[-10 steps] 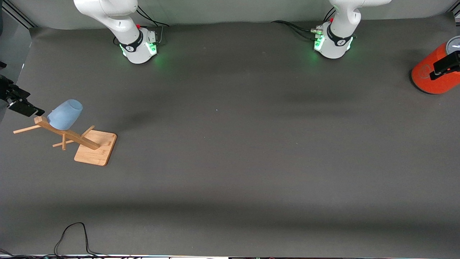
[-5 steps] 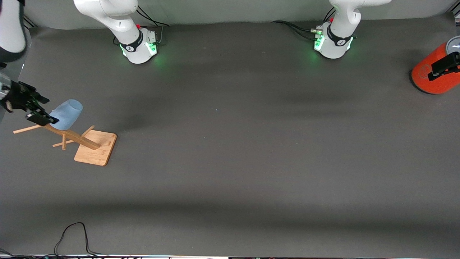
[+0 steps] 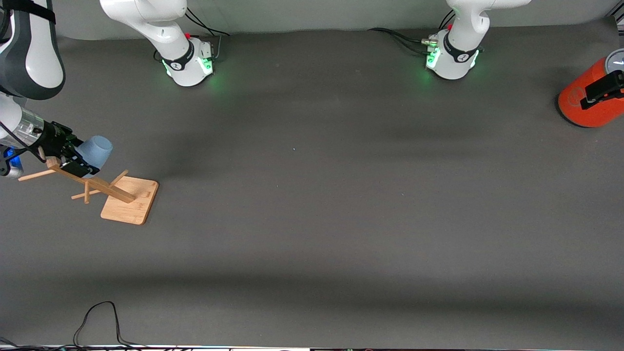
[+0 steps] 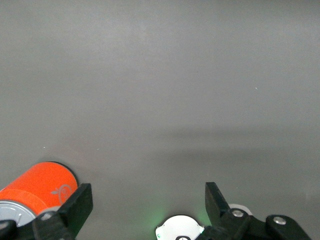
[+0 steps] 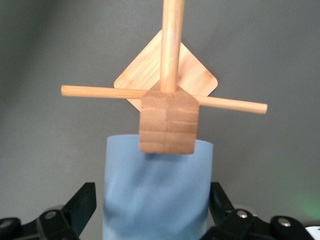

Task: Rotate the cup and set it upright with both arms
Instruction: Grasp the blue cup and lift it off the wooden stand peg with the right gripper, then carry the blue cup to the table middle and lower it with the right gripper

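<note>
A dark grey matte table point(image 3: 312, 204) fills the front view, edged by a pale wall along the robots' side; a thin black cable point(image 3: 97, 319) loops at the edge nearest the front camera. Two white arms rise from green-lit bases, the right arm's base point(image 3: 187, 61) and the left arm's base point(image 3: 451, 58). The right arm reaches out to its own end of the table, where the right gripper point(image 3: 78, 158) sits at a wooden rack point(image 3: 92, 184), its fingers spread wide on either side of the cup point(image 3: 97, 148); in the right wrist view the black fingers point(image 5: 82, 202) flank the pale-blue cup point(image 5: 157, 195) without clearly pressing it. The cup hangs tilted on a peg of the rack, just ahead of the claw and between its fingers, with the rack's square base point(image 3: 130, 200) on the table past the fingertips. At the left arm's end of the table the left gripper point(image 3: 602, 90) waits over an orange cylinder point(image 3: 587, 97), fingers wide apart and empty; its wrist view shows the cylinder point(image 4: 40, 187) beside one finger
</note>
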`<state>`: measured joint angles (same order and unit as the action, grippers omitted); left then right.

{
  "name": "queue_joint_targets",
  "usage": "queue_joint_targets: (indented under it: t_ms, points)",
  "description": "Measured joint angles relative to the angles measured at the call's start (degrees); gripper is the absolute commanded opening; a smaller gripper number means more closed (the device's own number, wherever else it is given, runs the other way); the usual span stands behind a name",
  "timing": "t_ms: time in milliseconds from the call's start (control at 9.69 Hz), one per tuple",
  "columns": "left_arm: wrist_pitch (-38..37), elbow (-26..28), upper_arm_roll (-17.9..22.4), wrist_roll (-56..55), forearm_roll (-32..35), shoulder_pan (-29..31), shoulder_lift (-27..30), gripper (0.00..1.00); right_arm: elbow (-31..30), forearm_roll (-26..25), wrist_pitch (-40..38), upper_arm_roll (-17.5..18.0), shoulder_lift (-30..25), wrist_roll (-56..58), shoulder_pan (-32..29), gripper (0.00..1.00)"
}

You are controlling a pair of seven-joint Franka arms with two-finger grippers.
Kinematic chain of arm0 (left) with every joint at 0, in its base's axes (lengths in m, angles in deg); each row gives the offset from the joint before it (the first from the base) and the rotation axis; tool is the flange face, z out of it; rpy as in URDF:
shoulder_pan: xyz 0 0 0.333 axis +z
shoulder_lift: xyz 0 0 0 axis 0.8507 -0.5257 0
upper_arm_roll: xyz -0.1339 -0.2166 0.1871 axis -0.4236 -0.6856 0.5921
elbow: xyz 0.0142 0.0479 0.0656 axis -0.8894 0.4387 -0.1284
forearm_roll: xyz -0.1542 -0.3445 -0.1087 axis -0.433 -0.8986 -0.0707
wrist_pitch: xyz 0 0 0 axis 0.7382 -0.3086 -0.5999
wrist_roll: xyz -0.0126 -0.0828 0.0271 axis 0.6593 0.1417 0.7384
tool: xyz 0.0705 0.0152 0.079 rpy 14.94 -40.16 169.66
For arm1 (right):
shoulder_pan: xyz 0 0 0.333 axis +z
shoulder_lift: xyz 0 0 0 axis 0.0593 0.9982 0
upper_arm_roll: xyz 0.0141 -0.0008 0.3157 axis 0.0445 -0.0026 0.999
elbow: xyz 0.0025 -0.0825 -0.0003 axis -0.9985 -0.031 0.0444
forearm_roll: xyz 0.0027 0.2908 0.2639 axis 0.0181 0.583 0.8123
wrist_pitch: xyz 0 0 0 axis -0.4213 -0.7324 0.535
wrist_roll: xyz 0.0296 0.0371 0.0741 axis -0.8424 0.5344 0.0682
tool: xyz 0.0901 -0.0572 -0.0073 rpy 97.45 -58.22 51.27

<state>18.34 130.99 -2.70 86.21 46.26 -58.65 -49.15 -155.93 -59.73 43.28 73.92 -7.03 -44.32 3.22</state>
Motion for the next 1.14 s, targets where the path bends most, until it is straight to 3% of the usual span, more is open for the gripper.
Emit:
queue_joint_targets:
  t_ms: [103,206,723,1135]
  points:
    - [0.00,0.00,-0.04,0.00,0.00,0.00,0.00,1.00,-0.03,0.01,0.01,0.00,0.00,-0.03,0.00,0.49]
    - [0.00,0.00,-0.05,0.00,0.00,0.00,0.00,1.00,-0.03,0.02,0.03,0.00,-0.01,-0.03,0.00,0.43]
    - [0.00,0.00,0.03,0.00,0.00,0.02,0.00,1.00,0.23,0.04,-0.63,0.16,-1.28,-0.04,0.16,0.43]
    - [0.00,0.00,0.06,0.00,0.00,0.05,0.00,1.00,0.84,0.14,-9.27,0.90,-10.10,-4.20,3.27,0.43]
